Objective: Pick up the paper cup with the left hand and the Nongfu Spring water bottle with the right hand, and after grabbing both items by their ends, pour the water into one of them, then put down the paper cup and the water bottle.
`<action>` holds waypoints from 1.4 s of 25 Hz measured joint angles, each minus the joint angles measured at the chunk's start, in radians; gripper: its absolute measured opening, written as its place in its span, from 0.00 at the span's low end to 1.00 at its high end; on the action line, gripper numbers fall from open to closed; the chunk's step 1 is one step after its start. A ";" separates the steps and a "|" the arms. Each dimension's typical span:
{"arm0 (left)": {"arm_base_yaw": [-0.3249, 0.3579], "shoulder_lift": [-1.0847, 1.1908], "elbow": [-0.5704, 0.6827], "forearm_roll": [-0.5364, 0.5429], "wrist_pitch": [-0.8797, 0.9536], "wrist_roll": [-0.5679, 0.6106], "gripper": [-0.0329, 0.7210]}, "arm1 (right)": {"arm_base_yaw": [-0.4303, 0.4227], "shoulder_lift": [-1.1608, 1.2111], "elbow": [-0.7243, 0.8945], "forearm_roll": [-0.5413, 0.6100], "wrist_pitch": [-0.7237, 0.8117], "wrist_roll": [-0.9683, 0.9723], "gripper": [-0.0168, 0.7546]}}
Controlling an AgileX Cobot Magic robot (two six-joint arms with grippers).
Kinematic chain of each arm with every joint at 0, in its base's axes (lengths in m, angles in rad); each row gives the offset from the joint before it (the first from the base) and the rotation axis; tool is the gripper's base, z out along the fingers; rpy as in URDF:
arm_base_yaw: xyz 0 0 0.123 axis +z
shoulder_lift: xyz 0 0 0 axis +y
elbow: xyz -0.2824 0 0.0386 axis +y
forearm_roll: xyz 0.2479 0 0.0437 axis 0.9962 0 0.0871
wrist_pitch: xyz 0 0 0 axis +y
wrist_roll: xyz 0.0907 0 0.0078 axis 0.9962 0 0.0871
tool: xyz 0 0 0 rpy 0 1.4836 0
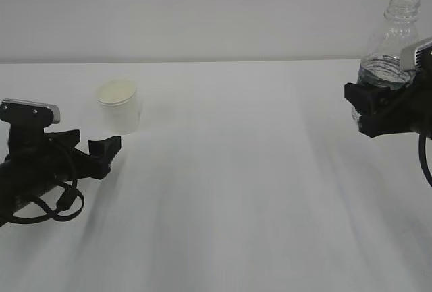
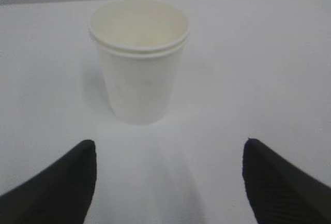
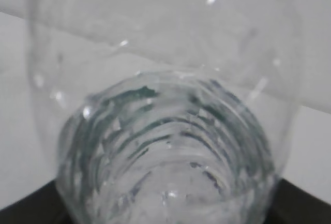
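Paper cup (image 2: 138,61): upright on counter (image 1: 236,170), mouth up, before released left end effector (image 2: 168,182). Nongfu Spring water bottle (image 1: 389,42): upright, neck up, grasped by right end effector (image 1: 378,106).

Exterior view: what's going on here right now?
Two arms, a cup and a bottle on a white table. The right gripper is closed around the uncapped bottle, which is upright with some water in the bottom. The left gripper is open, jaws wide apart, just short of the cup and not touching it. The cup stands upright on the table.
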 joint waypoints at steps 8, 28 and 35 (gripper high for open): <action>0.002 0.056 -0.006 -0.008 -0.041 0.000 0.92 | 0.000 0.000 0.000 -0.031 0.000 0.027 0.60; 0.033 0.085 -0.226 0.023 0.180 0.000 0.90 | 0.000 0.000 0.000 -0.034 0.002 0.032 0.60; 0.033 0.142 -0.269 0.050 0.202 0.000 0.88 | 0.000 0.000 0.000 -0.034 0.002 0.032 0.60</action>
